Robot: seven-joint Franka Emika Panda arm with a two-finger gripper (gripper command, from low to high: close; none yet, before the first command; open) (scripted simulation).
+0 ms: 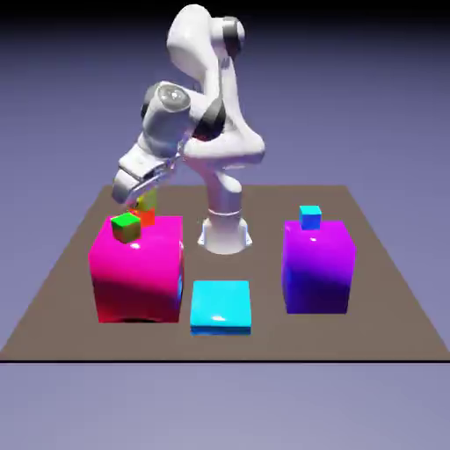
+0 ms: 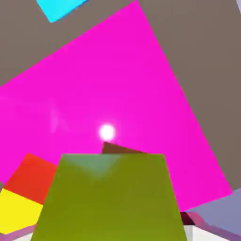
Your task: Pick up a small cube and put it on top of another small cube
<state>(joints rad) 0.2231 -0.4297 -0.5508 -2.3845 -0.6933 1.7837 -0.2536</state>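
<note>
Hand view shows the olive small cube [image 2: 110, 197] filling the bottom, clamped in the gripper [image 1: 141, 195]. Beside it, the orange-sided cube [image 2: 23, 193] rests on the magenta block [image 2: 117, 94].

Olive-yellow small cube [image 2: 110, 197]; orange-red-sided cube [image 2: 26, 193]; magenta block [image 2: 108, 80].

In the hand view, you cannot see the finger tips: the small cube [image 2: 110, 197] fills the bottom middle and covers them, and the bottom edge cuts it. The orange-red cube [image 2: 23, 200] is cut by the left edge, the flat cyan block [image 2: 59, 8] by the top edge. In the exterior view, the gripper [image 1: 141, 187] partly covers the small cube [image 1: 147, 201].
</note>
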